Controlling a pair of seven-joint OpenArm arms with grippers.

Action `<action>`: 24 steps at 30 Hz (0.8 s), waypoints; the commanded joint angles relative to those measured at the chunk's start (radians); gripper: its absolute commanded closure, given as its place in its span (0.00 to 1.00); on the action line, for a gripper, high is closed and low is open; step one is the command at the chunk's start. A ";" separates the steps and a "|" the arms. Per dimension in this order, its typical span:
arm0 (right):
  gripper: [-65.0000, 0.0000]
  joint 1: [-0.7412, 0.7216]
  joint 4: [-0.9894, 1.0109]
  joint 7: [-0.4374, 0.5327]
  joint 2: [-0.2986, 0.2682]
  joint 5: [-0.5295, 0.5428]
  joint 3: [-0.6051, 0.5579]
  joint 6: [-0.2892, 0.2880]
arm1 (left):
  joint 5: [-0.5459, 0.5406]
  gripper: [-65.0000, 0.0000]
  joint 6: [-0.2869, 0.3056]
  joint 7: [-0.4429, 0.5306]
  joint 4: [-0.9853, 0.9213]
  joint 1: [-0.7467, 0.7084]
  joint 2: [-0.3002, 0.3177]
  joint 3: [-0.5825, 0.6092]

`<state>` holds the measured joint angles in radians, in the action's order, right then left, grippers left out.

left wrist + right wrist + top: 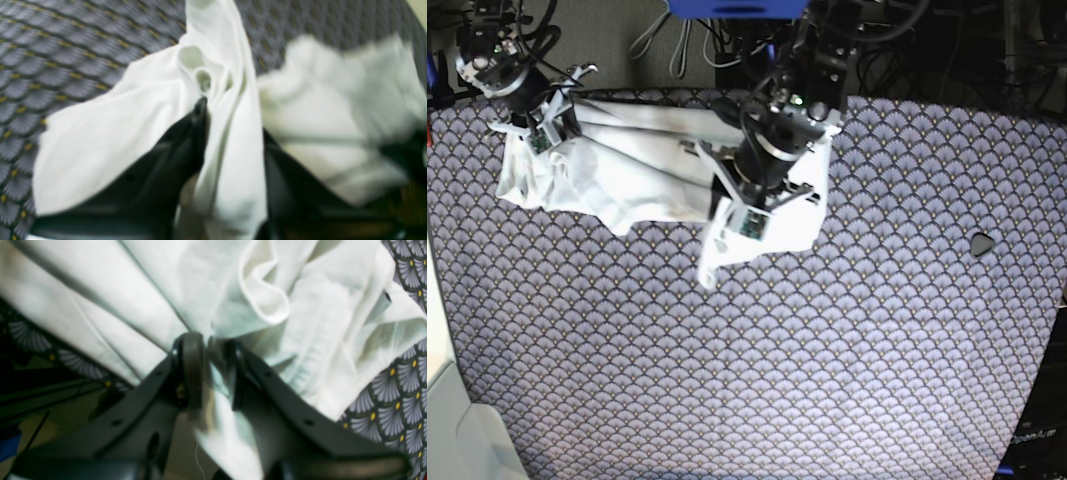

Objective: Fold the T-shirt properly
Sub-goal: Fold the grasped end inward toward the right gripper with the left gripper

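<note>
White, thin, wrinkled cotton T-shirt [642,165] lies stretched at eleven o'clock on the purple-grey scalloped cloth [827,350], both left gripper [217,106] and right gripper [215,350] pinching bunched fabric, apparently to spread it.

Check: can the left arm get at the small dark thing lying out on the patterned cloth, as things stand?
Probably not: the left gripper is shut on the T-shirt. The dark thing lies in the open, nothing around it.

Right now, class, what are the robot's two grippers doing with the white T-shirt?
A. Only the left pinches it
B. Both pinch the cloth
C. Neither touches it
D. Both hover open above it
B: each wrist view shows the T-shirt bunched between the closed jaws of the left gripper and the right gripper.
</note>
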<state>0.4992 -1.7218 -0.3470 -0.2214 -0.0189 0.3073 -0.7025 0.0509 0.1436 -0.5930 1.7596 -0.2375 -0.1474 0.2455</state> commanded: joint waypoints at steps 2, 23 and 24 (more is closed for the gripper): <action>0.78 0.002 -0.016 0.021 -0.013 0.012 0.005 0.004 | -0.009 0.99 -0.019 0.021 -0.014 0.010 -0.010 0.030; 0.78 0.002 -0.019 0.021 -0.014 0.012 0.005 0.004 | -0.010 0.00 -0.026 0.244 0.044 -0.078 -0.010 0.067; 0.78 0.002 -0.017 0.021 -0.014 0.012 0.005 0.004 | -0.010 0.00 -0.028 0.281 0.056 -0.089 -0.010 0.067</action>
<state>0.4995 -1.7222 -0.3470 -0.2264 -0.0185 0.3073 -0.7021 0.0460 0.1112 -0.3317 1.7954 -0.3386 -0.1467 0.3058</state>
